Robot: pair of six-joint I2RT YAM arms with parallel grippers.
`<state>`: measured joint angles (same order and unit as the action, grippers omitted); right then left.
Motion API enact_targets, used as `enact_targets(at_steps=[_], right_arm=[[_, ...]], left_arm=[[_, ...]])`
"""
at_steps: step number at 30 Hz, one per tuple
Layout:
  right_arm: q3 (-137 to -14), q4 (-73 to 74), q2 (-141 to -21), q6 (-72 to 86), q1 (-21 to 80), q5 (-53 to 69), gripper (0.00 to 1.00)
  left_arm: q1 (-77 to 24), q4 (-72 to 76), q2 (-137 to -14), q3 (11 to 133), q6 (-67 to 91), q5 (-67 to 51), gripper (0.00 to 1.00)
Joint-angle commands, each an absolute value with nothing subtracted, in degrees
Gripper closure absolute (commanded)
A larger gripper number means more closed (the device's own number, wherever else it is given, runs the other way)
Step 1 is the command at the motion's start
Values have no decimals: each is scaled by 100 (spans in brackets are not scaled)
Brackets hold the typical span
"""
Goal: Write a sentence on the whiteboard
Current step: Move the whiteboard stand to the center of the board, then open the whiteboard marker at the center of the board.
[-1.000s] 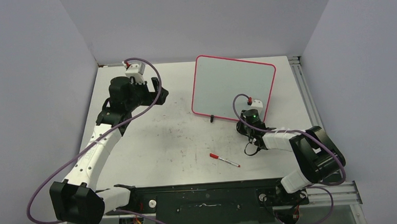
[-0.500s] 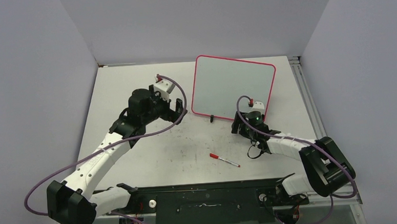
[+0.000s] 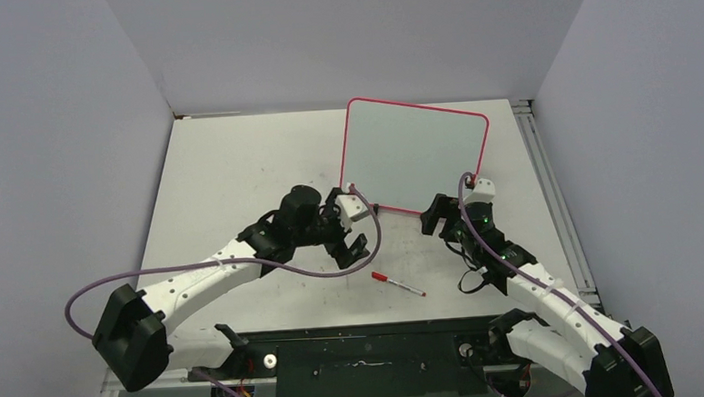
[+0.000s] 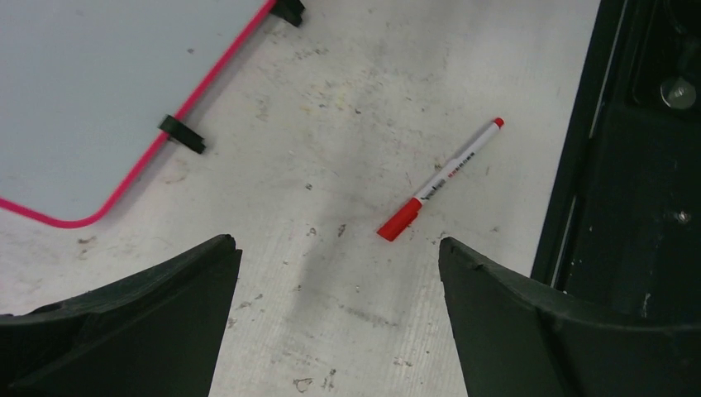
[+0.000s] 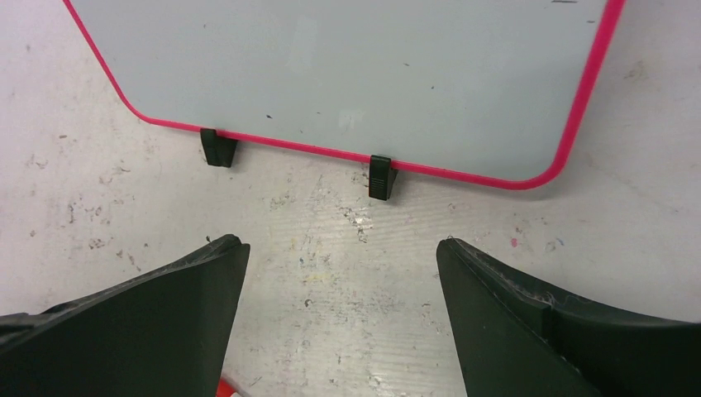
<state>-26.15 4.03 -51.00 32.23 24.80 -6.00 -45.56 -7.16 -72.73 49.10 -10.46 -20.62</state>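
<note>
Plainly, the whiteboard [image 3: 414,154] is pale grey, pink-rimmed, round-cornered.

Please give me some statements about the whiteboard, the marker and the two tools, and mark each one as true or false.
1. The whiteboard shows no written words. True.
2. The left tool holds the marker. False: its jaws stand open and empty.
3. The marker lies on the whiteboard. False: it lies on the table, apart from the board.
4. The right tool is open. True.
5. The whiteboard's rim is blue. False: it is pink-red.
</note>
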Motion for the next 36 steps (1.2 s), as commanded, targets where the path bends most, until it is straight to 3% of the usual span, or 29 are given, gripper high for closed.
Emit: enact_targets(at_steps=[1,15,36], right_arm=[[-2874,1017,-4384,3315,2444,-1044,13],[-3070,1517,-3563,3137,2437,-1602,10],[-3046,1524,-3492,3196,2435,-1648,8]], left_arm=[[-4873,-483,-7903,5114,-1371,-2300,16],[-5546,10,-9364,5410,-1662,-1889,27],[-5988,318,-10140,5556,-1737,-1496,38]])
